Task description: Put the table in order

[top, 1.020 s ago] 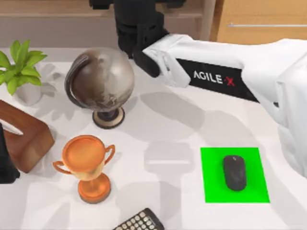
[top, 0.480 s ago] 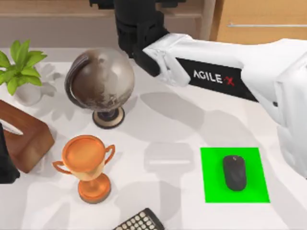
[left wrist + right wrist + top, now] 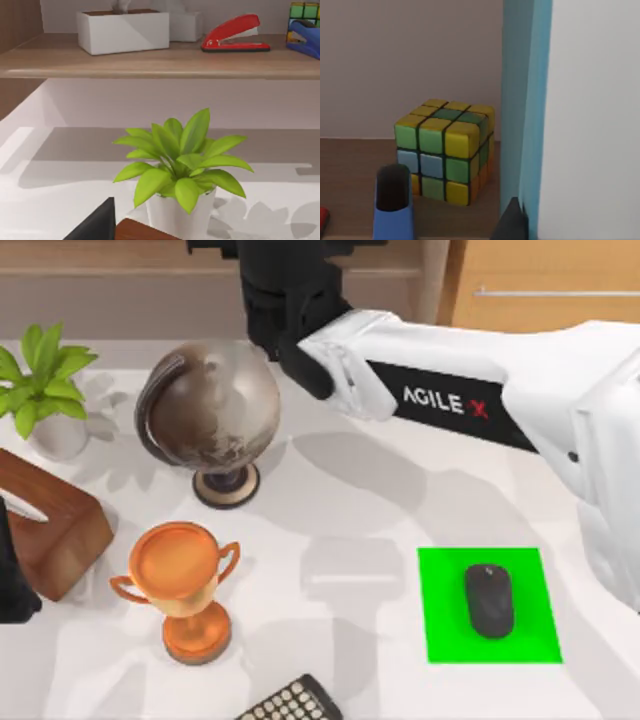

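The white table carries a brown globe, a copper trophy, a potted plant, a wooden tissue box, a calculator and a black mouse on a green mat. My right arm stretches across to the back, its gripper over the shelf. The right wrist view has a coloured cube, a blue stapler and a tall pale blue and white panel close by. My left gripper sits at the left edge beside the tissue box.
A wooden shelf behind the table holds a white box, a red stapler, the cube and the blue stapler. A light wooden drawer unit stands at the back right. The globe stands close under the right arm.
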`<action>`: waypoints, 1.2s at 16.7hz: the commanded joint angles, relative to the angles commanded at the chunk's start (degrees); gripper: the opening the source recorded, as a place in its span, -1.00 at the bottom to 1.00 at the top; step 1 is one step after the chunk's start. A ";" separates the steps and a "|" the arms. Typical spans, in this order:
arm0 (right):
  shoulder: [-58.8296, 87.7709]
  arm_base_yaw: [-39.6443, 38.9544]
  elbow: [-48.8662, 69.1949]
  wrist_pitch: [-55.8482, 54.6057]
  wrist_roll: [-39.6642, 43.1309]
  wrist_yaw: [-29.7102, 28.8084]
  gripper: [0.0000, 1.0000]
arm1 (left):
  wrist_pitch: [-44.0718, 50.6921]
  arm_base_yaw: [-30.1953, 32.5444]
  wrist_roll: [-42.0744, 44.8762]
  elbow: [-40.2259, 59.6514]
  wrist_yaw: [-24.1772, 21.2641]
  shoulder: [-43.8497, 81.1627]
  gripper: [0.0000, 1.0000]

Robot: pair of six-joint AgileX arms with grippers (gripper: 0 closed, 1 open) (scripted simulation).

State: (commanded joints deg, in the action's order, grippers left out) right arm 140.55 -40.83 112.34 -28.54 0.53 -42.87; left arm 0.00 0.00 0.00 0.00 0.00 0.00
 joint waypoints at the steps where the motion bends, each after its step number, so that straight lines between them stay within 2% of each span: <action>1: 0.00 0.00 0.00 0.00 0.00 0.00 -1.00 | 0.00 0.00 0.00 0.00 0.00 0.00 1.00; 10: -0.20 -0.29 -0.19 -0.01 -0.08 -0.03 -1.00 | 0.00 0.00 0.00 0.00 0.00 0.00 1.00; 20: -8.15 -3.27 -10.80 -2.64 -0.18 -2.95 -1.00 | 0.00 0.00 0.00 0.00 0.00 0.00 1.00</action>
State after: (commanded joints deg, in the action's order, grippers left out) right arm 132.40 -44.10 101.54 -31.18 0.35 -45.81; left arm 0.00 0.00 0.00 0.00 0.00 0.00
